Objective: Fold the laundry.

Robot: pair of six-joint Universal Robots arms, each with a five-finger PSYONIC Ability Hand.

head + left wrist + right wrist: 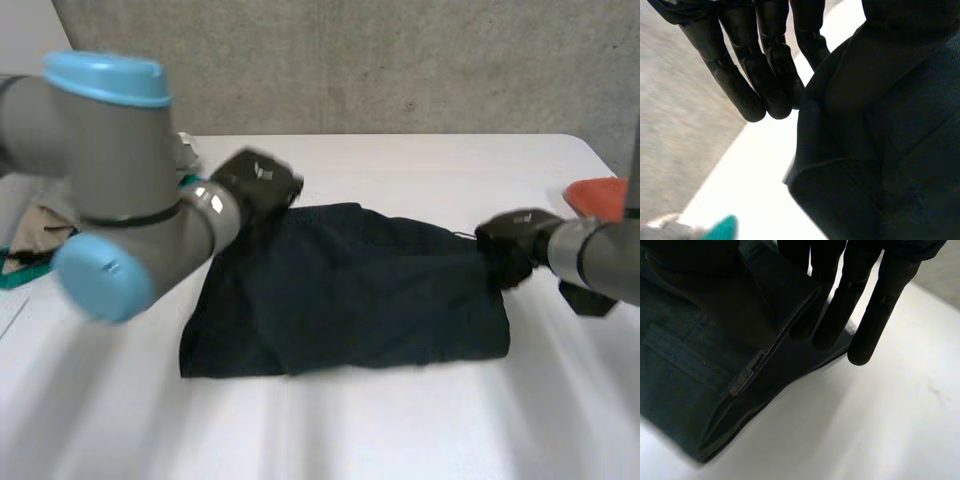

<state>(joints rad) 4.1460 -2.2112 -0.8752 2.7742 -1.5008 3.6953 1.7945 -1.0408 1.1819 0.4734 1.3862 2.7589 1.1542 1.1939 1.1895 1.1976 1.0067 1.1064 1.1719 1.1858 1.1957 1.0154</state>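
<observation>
Garment [350, 300]: dark navy, lying spread and rumpled in the middle of the white table [400, 430].
Left hand [258, 183]: at the garment's far left corner. In the left wrist view its fingers [765, 75] are straight, and the one nearest the cloth is partly hidden behind the hem. The cloth rises between it and the thumb, so the corner is pinched.
Right hand [512, 240]: at the garment's right edge. In the right wrist view its straight fingers [875, 315] reach past the layered edge. Two are tucked behind a fold that lifts off the table, and the edge is pinched against the thumb.
Pile [40, 225]: beige and teal clothes on the table behind the left arm.
Red thing [598, 195]: at the table's far right, beyond the right arm.
</observation>
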